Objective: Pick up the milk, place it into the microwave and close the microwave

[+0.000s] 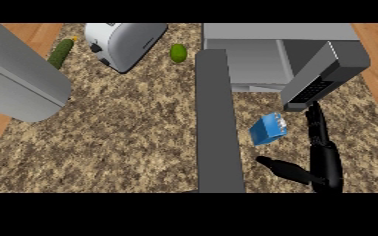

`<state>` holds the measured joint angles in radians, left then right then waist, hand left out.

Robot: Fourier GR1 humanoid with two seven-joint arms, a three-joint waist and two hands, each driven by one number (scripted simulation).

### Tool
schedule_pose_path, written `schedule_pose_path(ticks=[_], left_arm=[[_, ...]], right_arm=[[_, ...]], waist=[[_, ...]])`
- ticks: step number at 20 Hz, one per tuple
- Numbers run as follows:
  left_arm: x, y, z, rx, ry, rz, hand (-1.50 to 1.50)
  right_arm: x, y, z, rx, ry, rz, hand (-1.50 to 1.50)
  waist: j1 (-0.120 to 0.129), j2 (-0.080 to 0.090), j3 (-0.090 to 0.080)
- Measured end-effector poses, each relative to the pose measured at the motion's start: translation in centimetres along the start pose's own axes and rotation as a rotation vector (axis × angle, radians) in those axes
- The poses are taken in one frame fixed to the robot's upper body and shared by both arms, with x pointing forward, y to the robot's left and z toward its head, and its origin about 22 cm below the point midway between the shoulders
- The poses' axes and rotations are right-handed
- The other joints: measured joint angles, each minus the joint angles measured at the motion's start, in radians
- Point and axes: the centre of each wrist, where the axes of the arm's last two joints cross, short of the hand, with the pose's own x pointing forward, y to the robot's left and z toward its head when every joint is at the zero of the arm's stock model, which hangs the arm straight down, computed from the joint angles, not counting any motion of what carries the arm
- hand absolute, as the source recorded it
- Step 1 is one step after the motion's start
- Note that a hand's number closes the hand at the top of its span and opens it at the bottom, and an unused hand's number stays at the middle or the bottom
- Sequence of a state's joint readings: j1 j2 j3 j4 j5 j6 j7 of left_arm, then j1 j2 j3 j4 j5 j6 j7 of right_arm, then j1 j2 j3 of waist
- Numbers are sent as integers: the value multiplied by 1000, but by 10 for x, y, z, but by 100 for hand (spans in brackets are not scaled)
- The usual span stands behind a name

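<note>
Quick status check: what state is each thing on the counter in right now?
microwave: door open.
milk: on the counter before the microwave, not held.
right hand: open, beside the milk, not touching it.
toaster: standing upright.
cucumber: lying flat.
lime: resting on the counter.

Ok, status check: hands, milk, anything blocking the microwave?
Right hand open beside milk, not gripping. Left hand not seen. Milk on counter. Microwave door open.
</note>
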<state>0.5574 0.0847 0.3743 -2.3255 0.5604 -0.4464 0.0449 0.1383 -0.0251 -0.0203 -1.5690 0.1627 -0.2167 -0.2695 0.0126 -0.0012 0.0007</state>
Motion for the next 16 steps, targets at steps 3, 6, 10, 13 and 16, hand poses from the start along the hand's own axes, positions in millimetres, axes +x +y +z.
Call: schedule_pose_path(ticks=[3,6,10,13,16], left_arm=[[0,1,4,2,6,3,-150],[1,1,7,-1,4,6,-150],[3,6,14,1,9,-5,-150],[3,7,19,-2,9,-5,-150],[3,8,20,-6,11,-2,-150]], right_arm=[[-27,-2,7,15,13,14,-150],[-48,-7,6,26,22,42,-150],[-76,-5,4,32,33,80,-150],[-94,-6,2,47,34,87,-150],[-106,-3,-8,54,25,66,-150]], waist=[[0,0,0],[2,1,0],[5,1,0],[7,1,1],[7,2,1]])
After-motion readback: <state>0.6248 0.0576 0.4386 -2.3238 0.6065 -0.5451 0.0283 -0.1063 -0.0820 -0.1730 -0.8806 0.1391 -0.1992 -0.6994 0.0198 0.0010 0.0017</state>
